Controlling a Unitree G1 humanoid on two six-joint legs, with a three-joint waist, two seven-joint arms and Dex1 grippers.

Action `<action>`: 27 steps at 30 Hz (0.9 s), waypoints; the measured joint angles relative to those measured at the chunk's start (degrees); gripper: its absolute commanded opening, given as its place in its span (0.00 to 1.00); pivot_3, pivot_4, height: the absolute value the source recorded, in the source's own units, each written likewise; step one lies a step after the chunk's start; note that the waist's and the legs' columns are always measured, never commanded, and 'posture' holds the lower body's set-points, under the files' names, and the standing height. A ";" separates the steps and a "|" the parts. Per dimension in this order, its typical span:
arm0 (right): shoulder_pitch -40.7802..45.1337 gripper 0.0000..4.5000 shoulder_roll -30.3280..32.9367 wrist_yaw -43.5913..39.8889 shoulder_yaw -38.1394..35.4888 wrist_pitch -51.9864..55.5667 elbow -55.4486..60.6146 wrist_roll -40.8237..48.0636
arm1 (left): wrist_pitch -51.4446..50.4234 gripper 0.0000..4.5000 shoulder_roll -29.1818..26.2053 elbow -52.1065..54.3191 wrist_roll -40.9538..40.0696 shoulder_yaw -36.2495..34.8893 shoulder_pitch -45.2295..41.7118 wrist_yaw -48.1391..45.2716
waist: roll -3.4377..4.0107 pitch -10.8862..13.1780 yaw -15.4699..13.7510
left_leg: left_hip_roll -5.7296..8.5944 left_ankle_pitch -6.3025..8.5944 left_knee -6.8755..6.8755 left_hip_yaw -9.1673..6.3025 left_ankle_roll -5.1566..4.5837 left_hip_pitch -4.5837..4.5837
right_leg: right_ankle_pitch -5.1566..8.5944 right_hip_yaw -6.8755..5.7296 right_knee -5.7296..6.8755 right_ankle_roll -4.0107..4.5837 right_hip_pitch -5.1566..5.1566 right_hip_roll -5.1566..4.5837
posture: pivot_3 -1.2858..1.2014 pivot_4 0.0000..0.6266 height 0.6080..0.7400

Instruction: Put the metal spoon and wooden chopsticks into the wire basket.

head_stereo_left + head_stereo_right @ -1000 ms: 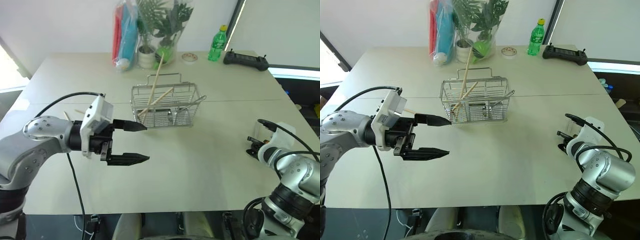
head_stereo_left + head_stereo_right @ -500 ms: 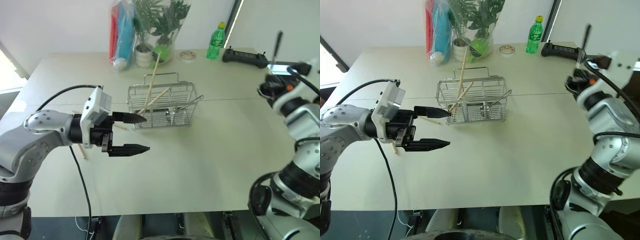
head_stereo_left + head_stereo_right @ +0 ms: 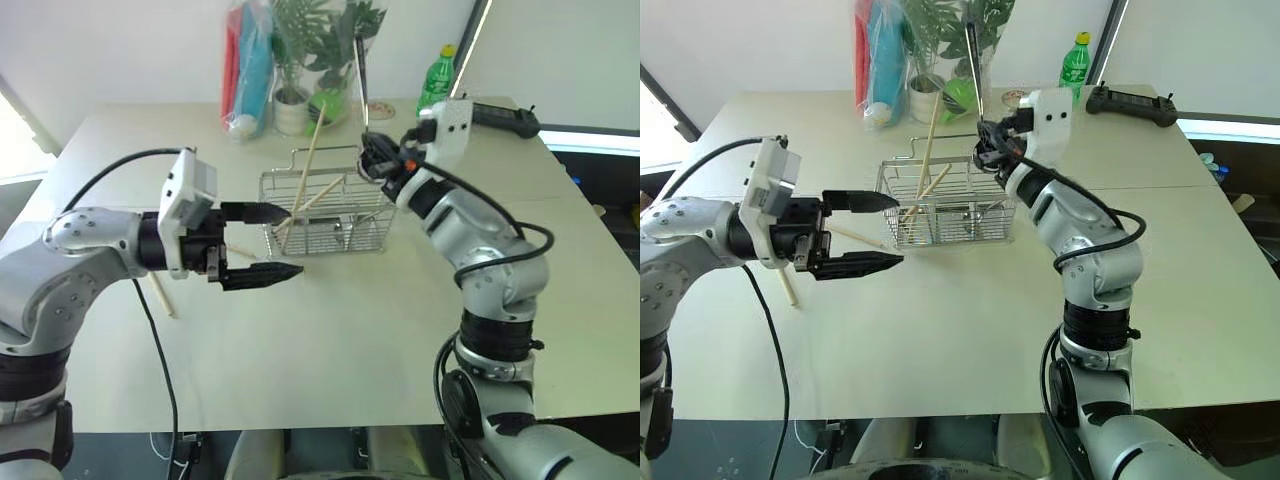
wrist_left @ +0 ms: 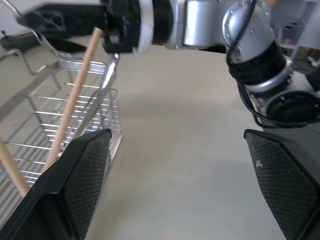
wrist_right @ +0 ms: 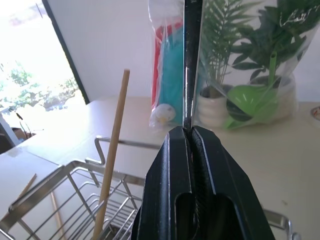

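Metal spoon (image 5: 192, 55) pinched in right fingers (image 5: 192, 145), left fingers (image 3: 262, 243) spread, empty

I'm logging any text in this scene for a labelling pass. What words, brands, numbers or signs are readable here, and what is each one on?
No text can be read with confidence.
Green bottle: it has a label, too small to read.
Clear plastic bag around the plants: white print near its top edge, too blurred to read.
Small round tin at the table's far edge: markings on its lid, too small to read.
Wire basket, wooden chopsticks: no markings seen.
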State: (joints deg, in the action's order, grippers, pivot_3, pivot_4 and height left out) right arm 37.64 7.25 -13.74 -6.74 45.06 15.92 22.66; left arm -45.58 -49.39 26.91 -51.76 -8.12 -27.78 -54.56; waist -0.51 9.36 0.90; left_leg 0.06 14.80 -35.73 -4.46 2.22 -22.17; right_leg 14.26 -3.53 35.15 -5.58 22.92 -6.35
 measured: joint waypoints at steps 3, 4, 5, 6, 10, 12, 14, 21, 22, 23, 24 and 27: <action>-0.14 0.01 -0.04 -0.11 0.69 -2.64 -1.44 -0.48 | 0.00 1.00 0.01 0.00 0.00 -0.33 0.00 0.91 | 0.00 0.00 0.03 | 0.00 -0.01 0.00 -0.01 0.01 0.04 | 0.00 0.00 0.05 0.00 0.00 0.01 | 0.52 0.24 0.71; -0.14 0.07 -0.17 -0.11 0.86 -3.33 -1.80 -0.50 | 0.00 1.00 0.01 -0.01 0.00 -0.46 0.00 1.16 | 0.00 0.00 0.04 | -0.01 -0.01 0.00 -0.02 0.01 0.06 | 0.00 0.00 0.06 0.00 -0.01 0.02 | 0.52 0.24 0.71; -0.15 0.16 -0.37 -0.07 0.94 -4.04 -2.31 -0.52 | 0.00 1.00 0.01 -0.01 -0.02 -0.62 -0.01 1.37 | 0.00 0.00 0.05 | -0.01 -0.01 0.00 -0.02 0.01 0.06 | 0.00 0.00 0.06 0.00 -0.01 0.02 | 0.52 0.24 0.71; -0.15 0.24 -0.54 -0.03 0.95 -4.48 -2.66 -0.52 | 0.00 1.00 0.02 -0.01 -0.05 -0.66 -0.01 1.58 | 0.00 0.00 0.05 | -0.01 -0.01 0.00 -0.02 0.01 0.06 | -0.01 0.00 0.06 0.00 -0.01 0.02 | 0.52 0.24 0.71; -0.17 0.70 -0.67 0.48 1.10 -6.03 -2.85 -0.55 | 0.01 1.00 0.09 -0.13 -0.10 -0.66 -0.05 2.06 | 0.00 0.00 0.04 | 0.00 -0.01 0.00 -0.01 0.02 0.06 | -0.01 0.02 0.05 0.00 -0.01 0.02 | 0.52 0.24 0.71; -0.17 0.93 -0.66 0.74 1.10 -6.35 -2.94 -0.56 | 0.08 1.00 0.15 -0.67 -0.07 -0.66 -0.14 2.13 | 0.00 0.00 0.01 | 0.00 -0.01 0.00 -0.01 0.02 0.06 | -0.01 0.02 0.05 0.00 -0.01 0.02 | 0.52 0.24 0.71; -0.19 0.99 -0.62 1.09 1.09 -6.48 -3.08 -0.55 | 0.25 1.00 0.26 -1.31 0.03 -0.65 -0.27 2.09 | 0.00 0.00 -0.02 | 0.00 -0.01 0.00 -0.01 0.02 0.06 | -0.01 0.02 0.05 0.00 -0.01 0.02 | 0.52 0.24 0.71; -0.50 0.99 0.07 2.08 0.51 -6.51 -3.08 -0.35 | 1.62 1.00 1.08 -2.85 1.11 -0.44 -2.28 1.03 | -0.01 0.00 -0.06 | 0.00 -0.01 -0.02 0.00 0.02 0.06 | -0.01 0.03 0.05 0.00 -0.03 0.02 | 0.52 0.24 0.71; -0.48 0.99 0.20 2.21 0.28 -6.49 -3.09 -0.17 | 1.69 1.00 1.20 -3.28 1.27 -0.32 -2.34 0.90 | -0.01 0.00 -0.07 | 0.00 -0.01 -0.02 0.00 0.02 0.06 | -0.01 0.03 0.05 0.00 -0.03 0.02 | 0.52 0.24 0.71; -0.41 0.99 0.38 2.30 -0.18 -6.43 -3.08 0.12 | 1.85 1.00 1.28 -3.65 1.40 -0.18 -2.37 0.76 | -0.01 0.00 -0.10 | 0.00 -0.01 -0.03 0.00 0.02 0.06 | -0.01 0.03 0.05 0.00 -0.03 0.02 | 0.52 0.24 0.71; -0.24 0.99 0.80 2.35 -0.61 -6.18 -3.09 0.27 | 2.06 1.00 1.34 -3.87 1.55 0.00 -2.43 0.59 | -0.01 0.00 -0.12 | 0.00 -0.01 -0.04 0.00 0.02 0.06 | -0.01 0.03 0.05 0.00 -0.05 0.02 | 0.52 0.24 0.71; 1.76 0.99 4.17 1.93 -3.11 -3.92 -3.01 2.14 | 2.14 1.00 1.44 -4.54 1.85 0.29 -3.49 0.02 | 0.00 0.01 -0.15 | 0.01 -0.01 -0.13 0.00 0.02 0.00 | -0.01 0.03 0.04 0.00 -0.06 0.02 | 0.52 0.24 0.71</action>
State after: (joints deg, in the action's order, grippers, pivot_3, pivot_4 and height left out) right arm 39.40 11.42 -11.82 -9.85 41.14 12.91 24.80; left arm -43.44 -47.95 22.37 -49.91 -7.83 -31.27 -54.53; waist -0.51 9.36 0.75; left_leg 0.07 14.79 -35.86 -4.46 2.24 -22.17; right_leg 14.25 -3.50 35.20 -5.58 22.86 -6.34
